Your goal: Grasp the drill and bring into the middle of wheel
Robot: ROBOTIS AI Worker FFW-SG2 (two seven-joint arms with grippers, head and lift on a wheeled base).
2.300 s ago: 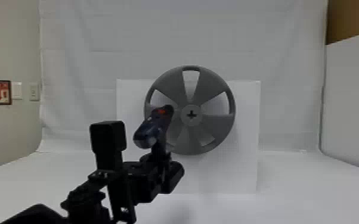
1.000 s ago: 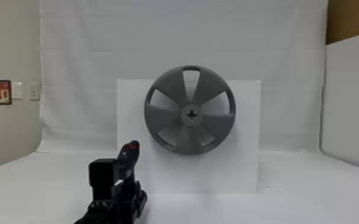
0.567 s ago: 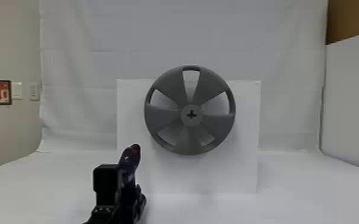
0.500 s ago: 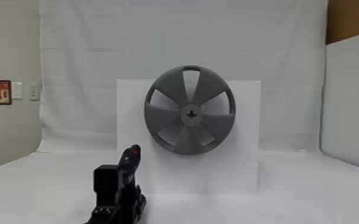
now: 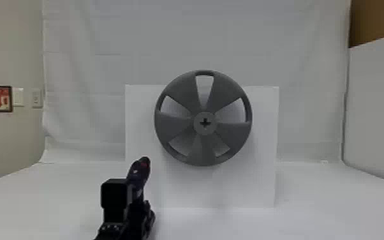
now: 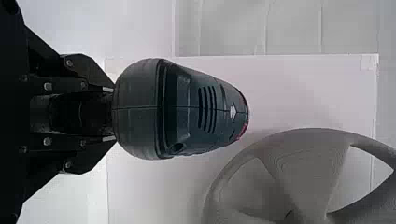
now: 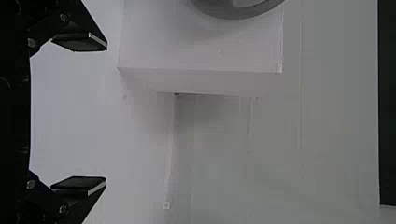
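From here, the head view gives me the whole grey five-spoked wheel (image 5: 181, 92), standing in front of a white box (image 5: 258, 182), with a dark cross-shaped slot (image 5: 205, 123) at its hub. The left wrist view offers finer detail on the dark blue power drill with red trim (image 5: 138, 175): a row of curved vent slits (image 6: 208, 109) on its housing. The right wrist view, meanwhile, catches a side face of the box, and the two flat black fingers of the right gripper (image 7: 93, 114) are spread wide with nothing between them.

As for the drill, the black left gripper (image 5: 138, 207) is clamped on its handle, and its housing rises above the fingertips. In the head view it sits lower than the wheel's hub, off to the robot's left and apart from the wheel.
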